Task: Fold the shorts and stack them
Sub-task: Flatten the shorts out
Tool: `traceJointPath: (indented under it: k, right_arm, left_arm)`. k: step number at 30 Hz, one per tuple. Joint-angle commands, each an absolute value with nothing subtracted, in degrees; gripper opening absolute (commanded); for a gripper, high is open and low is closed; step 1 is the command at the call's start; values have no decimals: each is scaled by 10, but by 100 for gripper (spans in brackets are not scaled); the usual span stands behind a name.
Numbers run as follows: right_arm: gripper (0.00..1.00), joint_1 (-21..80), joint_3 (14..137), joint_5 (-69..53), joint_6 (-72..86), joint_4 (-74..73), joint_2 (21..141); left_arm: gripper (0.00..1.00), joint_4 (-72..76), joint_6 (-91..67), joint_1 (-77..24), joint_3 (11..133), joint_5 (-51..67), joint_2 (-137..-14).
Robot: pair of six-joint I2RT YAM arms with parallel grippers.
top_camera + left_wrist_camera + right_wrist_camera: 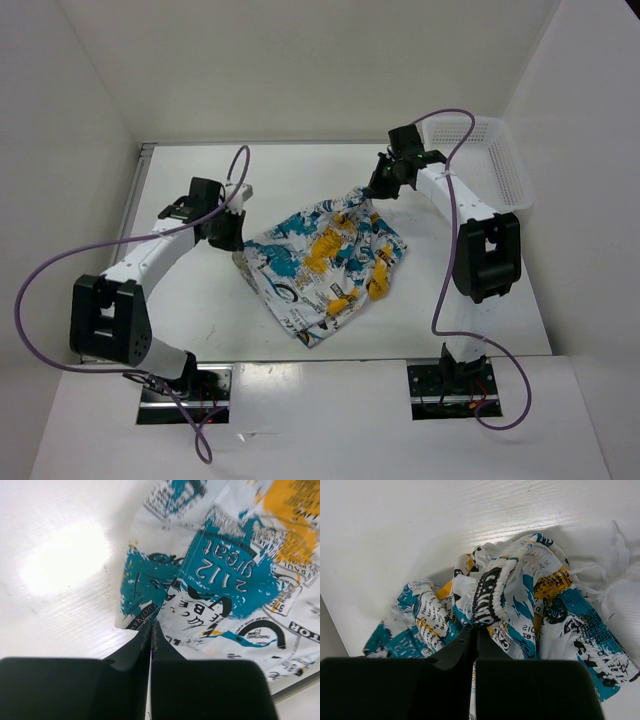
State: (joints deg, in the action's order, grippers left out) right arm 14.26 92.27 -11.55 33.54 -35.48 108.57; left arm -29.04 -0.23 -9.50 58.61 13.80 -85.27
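Observation:
The shorts [325,265], white fabric with teal, yellow and black print, lie crumpled and partly spread in the middle of the table [200,320]. My left gripper [236,243] is shut on their left edge; in the left wrist view the jaws [151,626] pinch the hem of the shorts [225,580]. My right gripper [378,190] is shut on the upper right corner. The right wrist view shows its jaws [474,629] clamped on the gathered elastic waistband of the shorts [492,597].
A white plastic mesh basket [490,160] stands at the back right, behind the right arm. White walls close in the table on the left, back and right. The arm bases [185,385] sit at the near edge.

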Motion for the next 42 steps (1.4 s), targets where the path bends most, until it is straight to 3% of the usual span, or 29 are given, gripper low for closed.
traceJointPath:
  k: [1, 7, 13, 17, 21, 24, 25, 27, 29, 35, 38, 42]
  right_arm:
    - [0, 141, 921, -110, 330, -338, 1056]
    - [0, 141, 966, -105, 323, -358, 1056]
    - [0, 130, 1112, -105, 317, -408, 1106]
    - [0, 111, 1342, -122, 323, -462, 1174]
    - [1, 84, 1483, -175, 372, -460, 1218]
    - [1, 78, 1731, -193, 397, -531, 1300]
    - [1, 63, 1744, -219, 409, -542, 1313]
    - [0, 54, 1707, -252, 424, -497, 1280]
    - [0, 54, 1795, -192, 384, -579, 1294]
    - [0, 40, 1790, -91, 319, -736, 1249]
    - [0, 40, 1686, -64, 315, -748, 1183]
    - [0, 83, 1489, -9, 331, -748, 1100]
  left_arm:
    - [0, -326, 0, -86, 627, 146, -807]
    - [0, -327, 0, -29, 681, 221, -789]
    - [0, -309, 0, 63, 829, 303, -851]
    - [0, -292, 0, 110, 978, 359, -929]
    - [0, -268, 0, 144, 1149, 411, -994]
    - [0, -276, 0, 169, 1311, 436, -1042]
    - [0, -276, 0, 180, 1345, 441, -1050]
    - [0, -238, 0, 195, 1350, 455, -1041]
    - [0, -227, 0, 207, 1355, 461, -1035]
    - [0, -232, 0, 214, 1327, 467, -999]
    - [0, -237, 0, 214, 1270, 467, -956]
    - [0, -217, 0, 214, 1059, 473, -862]
